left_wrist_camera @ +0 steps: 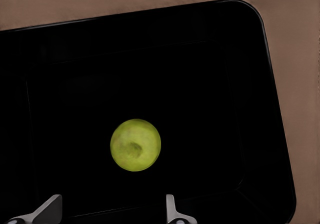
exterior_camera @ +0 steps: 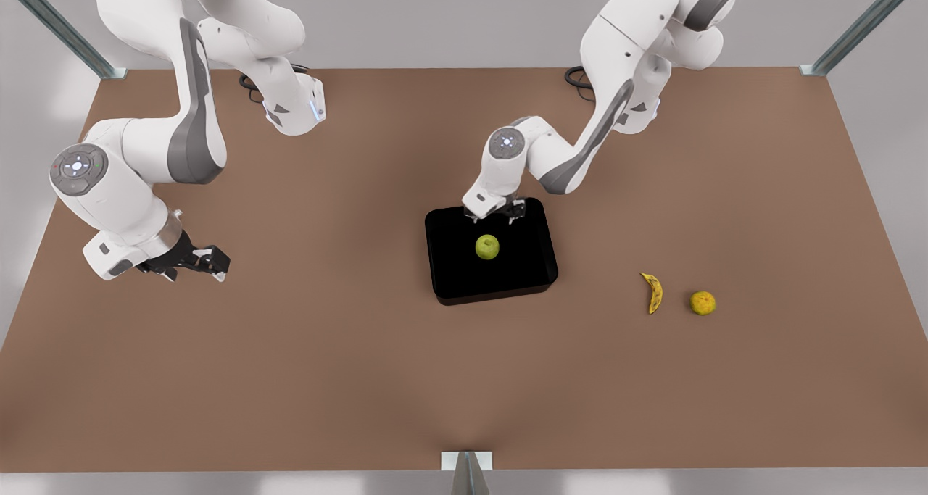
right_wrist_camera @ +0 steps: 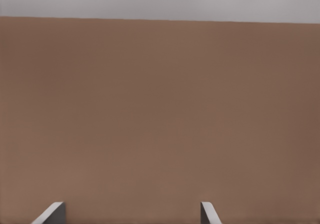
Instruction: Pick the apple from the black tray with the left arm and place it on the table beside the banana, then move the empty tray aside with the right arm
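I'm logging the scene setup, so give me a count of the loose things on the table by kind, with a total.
Apple: 1, in the tray
Banana: 1, on the table
Yellow-orange round fruit: 1, beside the banana
Black tray: 1
Total: 4

Yellow-green apple (exterior_camera: 487,247) with dark stem dimple, glossy black tray (exterior_camera: 442,281), matte brown table (exterior_camera: 326,379), yellow banana (exterior_camera: 653,293) with dark brown spots and tips, yellow-orange round fruit (exterior_camera: 702,303), white arms with grey joint caps, black left gripper (exterior_camera: 494,214), black right gripper (exterior_camera: 212,261)
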Robot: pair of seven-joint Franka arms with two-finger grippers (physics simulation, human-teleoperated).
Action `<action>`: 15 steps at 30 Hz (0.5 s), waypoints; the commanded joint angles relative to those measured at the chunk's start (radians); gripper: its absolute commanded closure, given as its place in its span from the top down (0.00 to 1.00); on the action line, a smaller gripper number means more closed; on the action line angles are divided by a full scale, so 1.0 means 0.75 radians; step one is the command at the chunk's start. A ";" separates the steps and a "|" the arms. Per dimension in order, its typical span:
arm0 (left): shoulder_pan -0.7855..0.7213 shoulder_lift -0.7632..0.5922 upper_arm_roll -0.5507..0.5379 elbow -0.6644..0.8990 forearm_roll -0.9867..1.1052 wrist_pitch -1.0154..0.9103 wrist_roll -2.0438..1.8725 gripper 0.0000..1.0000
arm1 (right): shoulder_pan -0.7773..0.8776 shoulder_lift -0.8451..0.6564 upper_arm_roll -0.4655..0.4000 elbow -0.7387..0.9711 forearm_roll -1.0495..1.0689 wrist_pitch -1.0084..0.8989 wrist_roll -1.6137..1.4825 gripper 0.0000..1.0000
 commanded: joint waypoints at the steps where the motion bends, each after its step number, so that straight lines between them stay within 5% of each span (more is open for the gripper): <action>1: -0.004 0.044 -0.002 0.030 0.021 0.151 -0.571 1.00 | 0.000 -0.001 0.000 0.001 0.001 -0.006 -0.035 1.00; 15: 0.002 0.151 0.000 0.061 0.156 0.149 -0.569 1.00 | 0.000 0.003 0.000 0.001 0.001 -0.006 -0.033 1.00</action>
